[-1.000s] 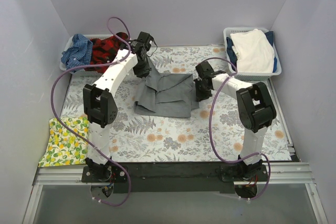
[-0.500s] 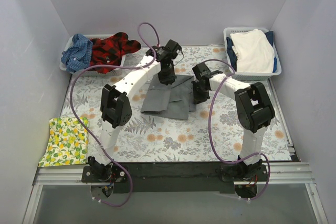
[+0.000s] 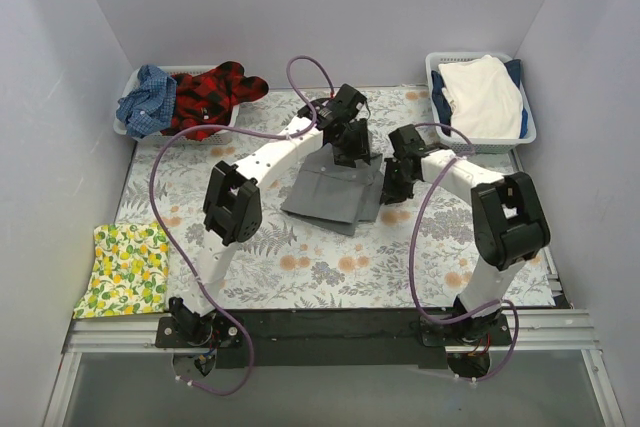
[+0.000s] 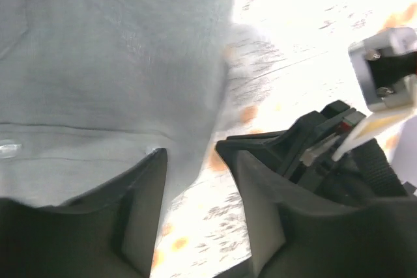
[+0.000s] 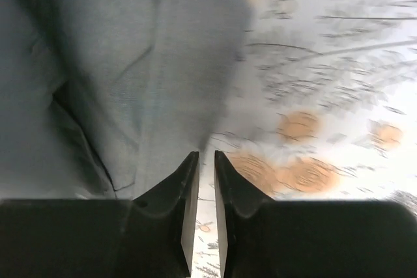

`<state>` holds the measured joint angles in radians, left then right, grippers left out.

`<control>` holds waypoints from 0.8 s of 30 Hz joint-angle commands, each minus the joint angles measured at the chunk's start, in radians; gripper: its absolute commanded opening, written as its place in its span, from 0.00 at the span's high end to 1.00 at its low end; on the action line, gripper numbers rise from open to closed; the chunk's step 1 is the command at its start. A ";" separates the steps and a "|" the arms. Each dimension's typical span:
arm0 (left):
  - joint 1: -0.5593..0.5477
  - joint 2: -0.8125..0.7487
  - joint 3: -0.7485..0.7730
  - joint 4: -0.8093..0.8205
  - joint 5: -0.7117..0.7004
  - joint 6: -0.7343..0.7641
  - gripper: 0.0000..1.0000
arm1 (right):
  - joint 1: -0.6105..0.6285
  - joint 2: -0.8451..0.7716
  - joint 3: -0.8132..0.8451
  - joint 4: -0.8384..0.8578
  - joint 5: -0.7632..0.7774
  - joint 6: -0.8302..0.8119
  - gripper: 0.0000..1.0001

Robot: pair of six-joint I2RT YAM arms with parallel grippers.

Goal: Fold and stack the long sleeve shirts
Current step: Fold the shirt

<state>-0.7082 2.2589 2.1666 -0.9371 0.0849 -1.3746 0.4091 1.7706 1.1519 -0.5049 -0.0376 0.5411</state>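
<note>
Presently left end effector [image 4: 192, 153] released over grey shirt [image 3: 335, 192] — right end effector [image 5: 206, 155] nearly clenched, grip unclear.

The left claw [image 3: 351, 152] has swung right, folding the grey shirt [image 3: 325, 192] over, and loosened.

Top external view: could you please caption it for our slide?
Left gripper and right gripper at a folded grey shirt on the table.
</note>
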 commanded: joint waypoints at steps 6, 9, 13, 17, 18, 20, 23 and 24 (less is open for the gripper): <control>-0.001 -0.209 -0.069 0.075 -0.101 0.054 0.31 | -0.062 -0.158 0.031 0.034 -0.021 -0.039 0.62; 0.041 -0.234 -0.128 0.069 -0.146 0.058 0.29 | -0.055 -0.116 0.086 0.032 -0.097 -0.095 0.53; 0.119 -0.239 -0.162 0.052 -0.168 0.078 0.30 | -0.041 -0.008 0.170 0.032 -0.173 -0.095 0.47; 0.173 -0.257 -0.203 0.066 -0.156 0.123 0.29 | -0.030 0.061 0.203 0.032 -0.176 -0.081 0.44; 0.180 -0.260 -0.217 0.066 -0.149 0.129 0.29 | -0.027 0.072 0.206 0.031 -0.174 -0.076 0.44; 0.197 -0.266 -0.229 0.070 -0.145 0.144 0.29 | -0.024 0.102 0.219 0.028 -0.165 -0.073 0.43; 0.211 -0.285 -0.263 0.083 -0.154 0.158 0.28 | -0.010 0.130 0.241 0.016 -0.151 -0.070 0.43; 0.217 -0.291 -0.272 0.093 -0.149 0.166 0.28 | -0.007 0.138 0.246 0.016 -0.151 -0.070 0.43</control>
<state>-0.4896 2.0747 1.9240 -0.8627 -0.0559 -1.2545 0.3870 1.8919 1.3239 -0.4770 -0.1864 0.4683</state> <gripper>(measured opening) 0.715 0.566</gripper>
